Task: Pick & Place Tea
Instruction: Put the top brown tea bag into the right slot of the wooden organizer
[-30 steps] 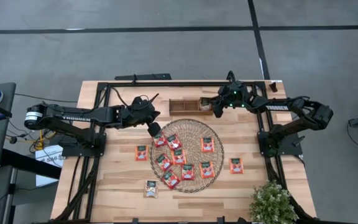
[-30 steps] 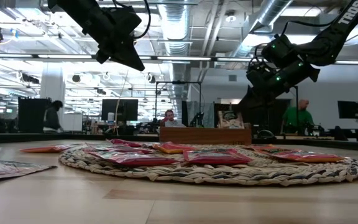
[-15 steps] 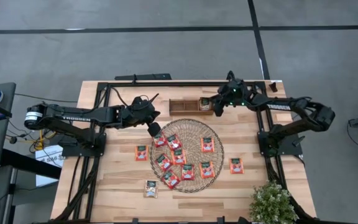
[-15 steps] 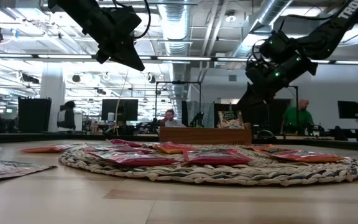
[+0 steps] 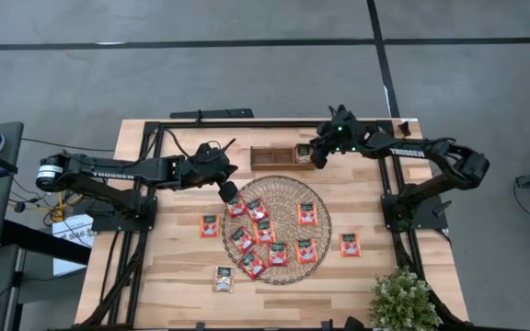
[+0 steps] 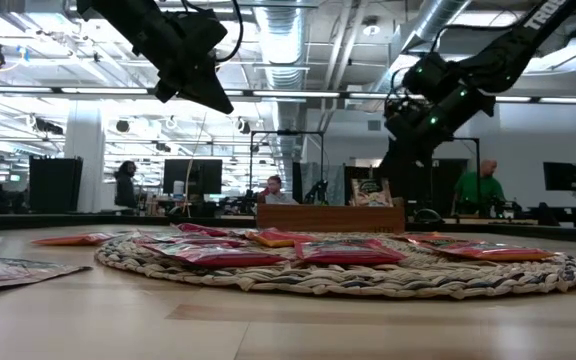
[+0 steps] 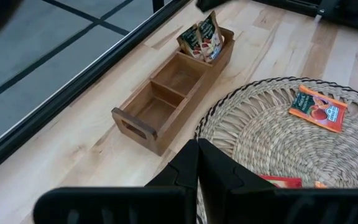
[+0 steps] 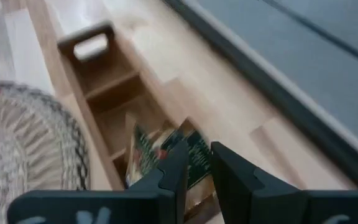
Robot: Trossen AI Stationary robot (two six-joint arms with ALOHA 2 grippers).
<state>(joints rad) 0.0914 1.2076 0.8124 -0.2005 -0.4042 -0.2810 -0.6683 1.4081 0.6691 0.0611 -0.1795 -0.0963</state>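
Left gripper [image 5: 229, 190]: fingers pressed together, holding nothing, hanging above the far-left rim of the round woven straw mat [image 5: 288, 183]. In its wrist view the shut fingertips [image 7: 197, 163] point across the mat edge toward the brown wooden three-compartment tray [image 7: 174, 91].

Tea: small flat square sachets. Eight red-orange ones lie flat on the mat, the nearest [image 5: 236, 208] just below and beside the left gripper. One red-orange sachet [image 5: 209, 225] sits on bare table left of the mat, one [image 5: 350, 245] to its right, and a pale one [image 5: 223, 279] near the front edge. A few stand on edge in the tray's right-end compartment [image 5: 303, 154].

Right gripper [image 5: 319, 159]: above the tray's right end, right over the standing sachets [image 8: 166, 155]. Fingers slightly parted; nothing visibly between them, though the blur leaves that unsure.

Judgement: the loose sachets lie down and toward the table front from both grippers. The left is plainly nearer the mat cluster; the right must swing off the tray toward the mat's right side.
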